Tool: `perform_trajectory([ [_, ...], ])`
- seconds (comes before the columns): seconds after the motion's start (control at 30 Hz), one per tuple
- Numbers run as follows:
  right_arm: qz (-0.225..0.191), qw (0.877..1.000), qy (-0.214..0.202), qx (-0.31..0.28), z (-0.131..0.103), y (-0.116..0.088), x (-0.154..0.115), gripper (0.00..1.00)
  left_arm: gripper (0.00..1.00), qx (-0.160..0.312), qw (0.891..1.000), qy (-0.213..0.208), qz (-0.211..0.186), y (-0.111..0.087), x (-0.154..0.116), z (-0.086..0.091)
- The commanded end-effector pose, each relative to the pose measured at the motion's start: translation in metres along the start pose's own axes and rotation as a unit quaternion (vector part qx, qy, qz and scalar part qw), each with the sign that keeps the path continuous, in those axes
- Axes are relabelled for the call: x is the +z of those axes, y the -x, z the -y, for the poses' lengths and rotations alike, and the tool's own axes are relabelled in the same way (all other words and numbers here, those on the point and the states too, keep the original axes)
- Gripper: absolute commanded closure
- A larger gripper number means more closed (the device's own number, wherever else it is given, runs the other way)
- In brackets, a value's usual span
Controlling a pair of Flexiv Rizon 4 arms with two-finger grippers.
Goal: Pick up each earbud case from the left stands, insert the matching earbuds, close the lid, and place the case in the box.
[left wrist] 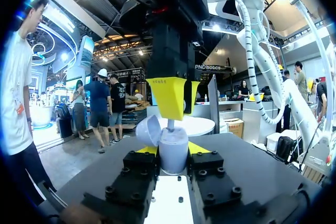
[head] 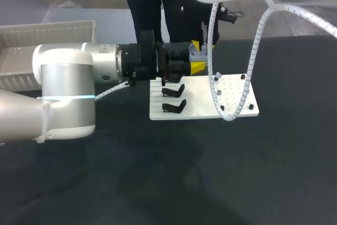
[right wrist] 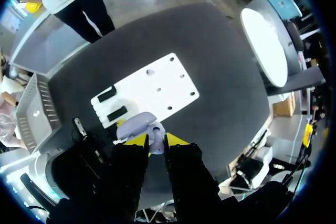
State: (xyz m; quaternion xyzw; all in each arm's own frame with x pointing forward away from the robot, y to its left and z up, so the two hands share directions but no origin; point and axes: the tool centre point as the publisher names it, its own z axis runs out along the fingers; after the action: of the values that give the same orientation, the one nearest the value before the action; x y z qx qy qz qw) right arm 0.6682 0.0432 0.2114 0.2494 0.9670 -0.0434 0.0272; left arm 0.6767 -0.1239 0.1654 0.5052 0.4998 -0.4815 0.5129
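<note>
My left gripper (head: 196, 62) is shut on a lavender earbud case (head: 198, 52), held upright with its lid open just behind the white board (head: 231, 98). In the left wrist view the case (left wrist: 173, 148) sits between the yellow tips of the left gripper (left wrist: 172, 150). My right gripper (left wrist: 172, 109) hangs straight above it, shut on a white earbud (left wrist: 170, 124) whose lower end is at the case's opening. The right wrist view looks down past the right gripper (right wrist: 156, 141) onto the case (right wrist: 137, 125). Two black stands (head: 174, 90) (head: 175, 105) on the board hold nothing.
A white slatted basket (head: 47, 35) sits at the table's far left, also seen as the basket (right wrist: 37, 111) in the right wrist view. The board (right wrist: 157, 85) lies mid-table with small pegs on its right half. My right arm's white cable loop (head: 245, 93) hangs over the board.
</note>
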Motion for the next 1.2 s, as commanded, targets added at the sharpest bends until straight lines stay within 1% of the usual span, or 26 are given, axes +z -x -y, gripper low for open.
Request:
perform_trajectory([
  [0.03, -0.001, 1.0, -0.005, 0.001, -0.003, 0.002, 0.001, 1.0, 1.0, 0.002, 1.0, 0.003, 0.003, -0.001, 0.0, 0.001],
  [0.37, -0.003, 1.0, -0.007, 0.005, -0.002, 0.005, 0.006, 1.0, 1.0, 0.002, 1.0, 0.003, 0.003, -0.001, 0.0, 0.001],
  [0.8, -0.009, 1.0, -0.009, -0.001, -0.002, 0.003, 0.011, 1.0, 1.0, 0.002, 1.0, 0.003, 0.003, -0.001, 0.0, 0.001],
  [0.83, -0.01, 1.0, -0.008, -0.001, -0.002, 0.003, 0.011, 0.95, 1.0, 0.002, 1.0, 0.003, 0.003, -0.001, 0.0, 0.001],
  [0.87, -0.008, 1.0, -0.005, 0.0, -0.001, 0.003, 0.01, 0.74, 1.0, 0.002, 1.0, 0.003, 0.003, -0.001, 0.0, 0.001],
  [0.9, -0.008, 1.0, -0.005, 0.0, 0.0, 0.003, 0.009, 0.64, 1.0, 0.002, 1.0, 0.003, 0.003, -0.001, 0.0, 0.001],
  [0.97, -0.007, 1.0, -0.003, 0.001, 0.002, 0.002, 0.007, 0.6, 1.0, 0.002, 1.0, 0.003, 0.003, -0.001, 0.0, 0.001],
  [1.07, -0.009, 1.0, 0.008, -0.006, 0.007, -0.002, 0.0, 0.51, 1.0, 0.002, 1.0, 0.003, 0.003, -0.001, 0.0, 0.001],
  [1.1, -0.011, 1.0, 0.016, -0.015, 0.009, -0.004, -0.003, 0.36, 1.0, 0.002, 1.0, 0.003, 0.003, -0.001, 0.0, 0.001],
  [1.13, -0.012, 0.999, 0.031, -0.027, 0.013, -0.007, -0.008, 0.24, 1.0, 0.002, 1.0, 0.003, 0.003, -0.001, 0.0, 0.001],
  [1.17, -0.012, 0.998, 0.047, -0.033, 0.017, -0.008, -0.013, 0.07, 1.0, 0.002, 1.0, 0.003, 0.003, -0.001, 0.0, 0.001],
  [1.2, -0.004, 0.997, 0.058, -0.041, 0.022, -0.01, -0.017, 0.0, 1.0, 0.002, 1.0, 0.003, 0.003, -0.001, 0.0, 0.001],
])
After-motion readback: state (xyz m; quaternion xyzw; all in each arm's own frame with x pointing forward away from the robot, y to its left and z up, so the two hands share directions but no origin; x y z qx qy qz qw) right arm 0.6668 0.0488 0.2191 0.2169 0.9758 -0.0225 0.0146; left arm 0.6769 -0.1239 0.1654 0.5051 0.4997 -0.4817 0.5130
